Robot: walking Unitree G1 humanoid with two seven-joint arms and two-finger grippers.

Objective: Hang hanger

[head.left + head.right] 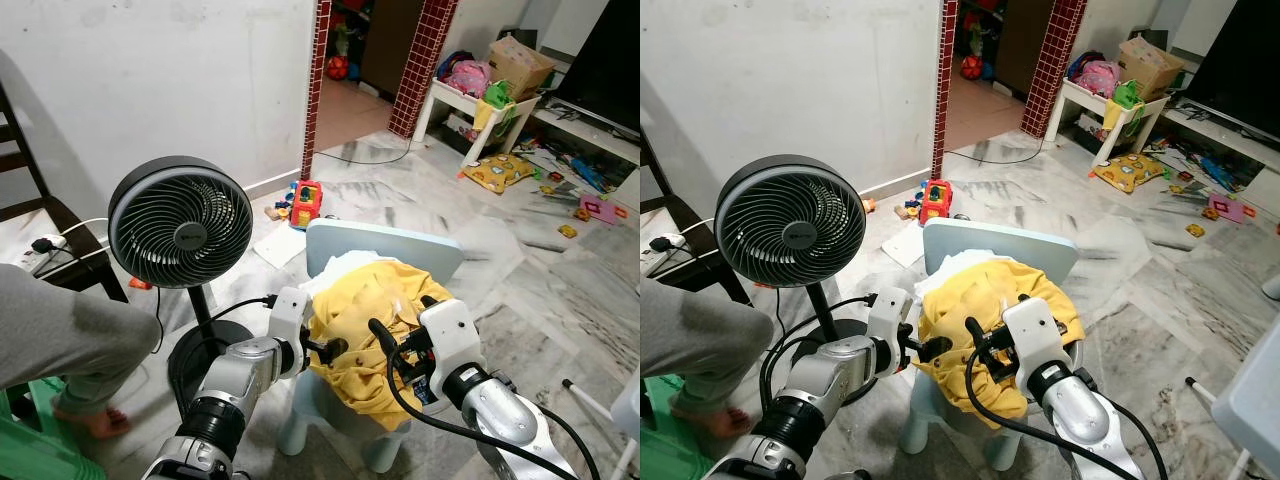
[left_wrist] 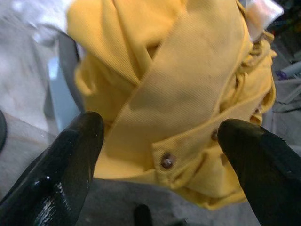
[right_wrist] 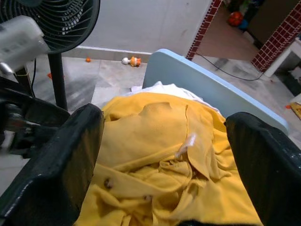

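A yellow shirt is lying crumpled on other laundry in a grey tub on a small pale blue chair, with a white cloth poking out beneath it toward the chair's back. No hanger can be made out among the folds.

The left hand is reaching in at the shirt's left edge, its 2 black fingers spread apart with the buttoned front of the shirt lying between them; in the left wrist view a brown button is sitting near the hem. Whether the tips are touching the fabric cannot be told.

The right hand is hovering just in front of and over the shirt, its 2 fingers also standing wide apart and gripping nothing, the garment's collar and a white tag showing between them.

A black pedestal fan is standing just left of the chair. A person's grey-clad knee and bare foot are showing at the far left. Toys are lying scattered on the marble floor behind.
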